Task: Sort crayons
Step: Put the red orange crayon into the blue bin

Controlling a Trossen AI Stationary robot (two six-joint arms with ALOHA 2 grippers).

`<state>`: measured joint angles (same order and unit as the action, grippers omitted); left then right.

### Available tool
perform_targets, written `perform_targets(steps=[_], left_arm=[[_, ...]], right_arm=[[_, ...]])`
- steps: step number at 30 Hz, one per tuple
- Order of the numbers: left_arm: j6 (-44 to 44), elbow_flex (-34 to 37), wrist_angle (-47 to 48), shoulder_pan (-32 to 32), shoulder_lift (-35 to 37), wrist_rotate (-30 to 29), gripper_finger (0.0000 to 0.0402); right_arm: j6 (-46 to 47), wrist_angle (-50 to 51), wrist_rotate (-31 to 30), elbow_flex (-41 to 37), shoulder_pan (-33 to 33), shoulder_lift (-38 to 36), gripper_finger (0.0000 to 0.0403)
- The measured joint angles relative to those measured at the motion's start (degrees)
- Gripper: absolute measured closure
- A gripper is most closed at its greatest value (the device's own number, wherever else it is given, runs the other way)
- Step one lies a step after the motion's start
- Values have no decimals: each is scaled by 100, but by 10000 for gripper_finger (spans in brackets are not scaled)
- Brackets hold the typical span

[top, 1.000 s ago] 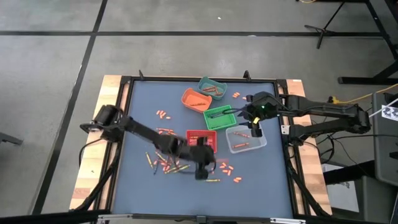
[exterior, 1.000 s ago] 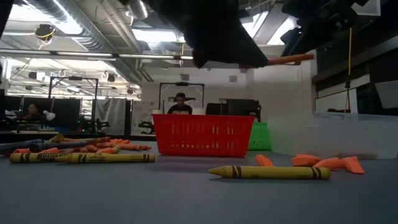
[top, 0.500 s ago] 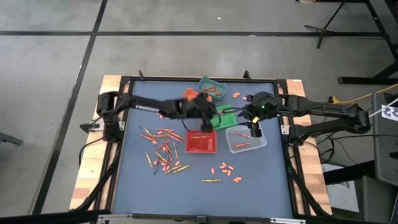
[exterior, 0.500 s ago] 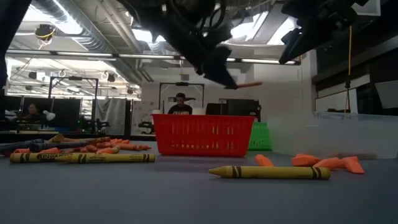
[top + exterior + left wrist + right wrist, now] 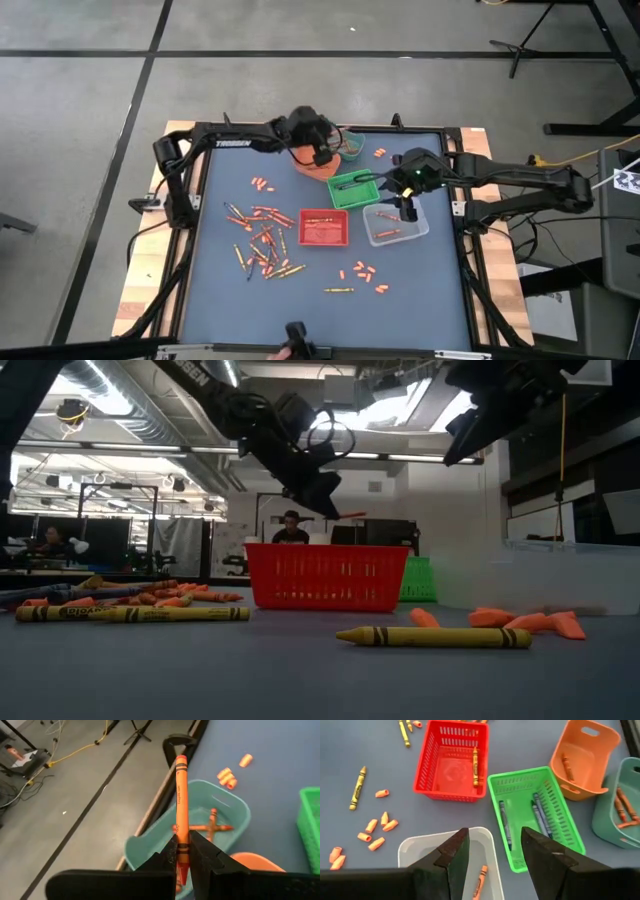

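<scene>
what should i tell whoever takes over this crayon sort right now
Left gripper is shut on an orange crayon, held above the teal bin at the table's far edge.
Right gripper is open and empty, hovering over the clear bin.
Done: some crayons already lie in the teal bin, orange bin, green bin, red bin and clear bin.
Left: drop the held crayon, then clear the loose pile on the left and the stubs near the front.
</scene>
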<state>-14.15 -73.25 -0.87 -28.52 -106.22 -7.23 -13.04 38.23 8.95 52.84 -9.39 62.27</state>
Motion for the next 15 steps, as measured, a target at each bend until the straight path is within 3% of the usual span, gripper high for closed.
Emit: perform_targets(steps=[15], left_arm=[[2,-7,-1340,-322,-551,960,389]], right_arm=[[-2,-281,123,2,2,764,223]])
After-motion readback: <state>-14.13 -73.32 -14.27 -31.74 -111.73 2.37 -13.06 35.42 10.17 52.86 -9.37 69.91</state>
